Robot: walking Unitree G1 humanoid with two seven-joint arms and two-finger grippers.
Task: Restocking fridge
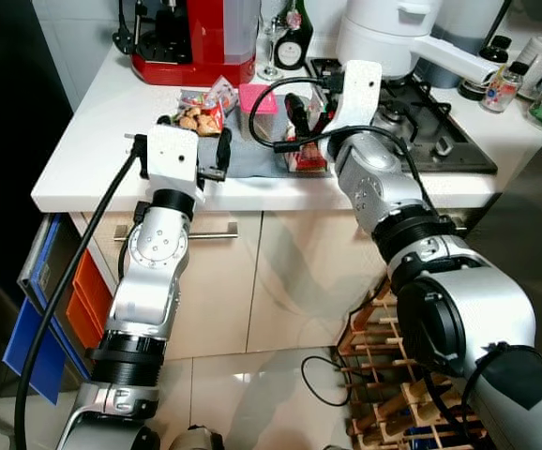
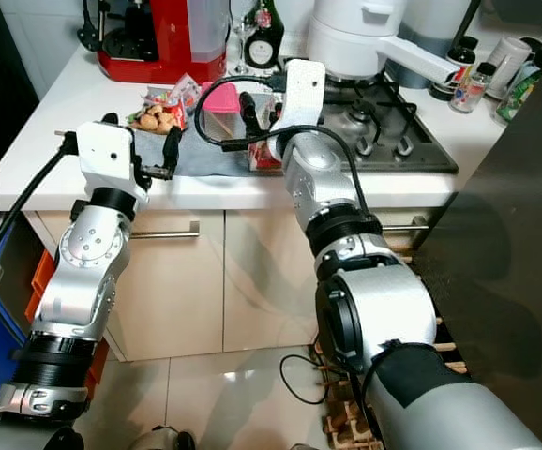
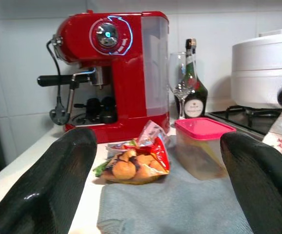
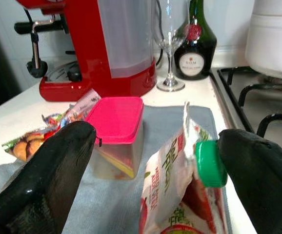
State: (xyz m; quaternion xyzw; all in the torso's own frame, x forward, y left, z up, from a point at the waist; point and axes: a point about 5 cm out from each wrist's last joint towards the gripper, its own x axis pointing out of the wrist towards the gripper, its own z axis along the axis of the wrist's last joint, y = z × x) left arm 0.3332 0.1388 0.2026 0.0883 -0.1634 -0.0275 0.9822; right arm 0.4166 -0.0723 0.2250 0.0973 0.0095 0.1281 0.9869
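On the white counter (image 1: 93, 141) lies a grey cloth (image 1: 252, 157). It carries a bag of snacks (image 1: 201, 114), a clear box with a pink lid (image 1: 259, 101) and a red and white carton (image 1: 307, 155) with a green cap (image 4: 210, 163). My left gripper (image 1: 196, 139) is open at the counter's front edge, pointing at the snack bag (image 3: 136, 165), which lies a little beyond its fingertips. My right gripper (image 4: 155, 141) is open and straddles the carton's top (image 4: 172, 180), with the green cap close to one finger (image 4: 258, 170).
A red coffee machine (image 1: 196, 37), a wine glass (image 1: 271, 42) and a dark bottle (image 1: 294, 39) stand at the back of the counter. A white pot (image 1: 383, 33) sits on the gas hob (image 1: 440, 131). Below are cupboard doors, blue crates (image 1: 37, 309) and a wooden rack (image 1: 383, 366).
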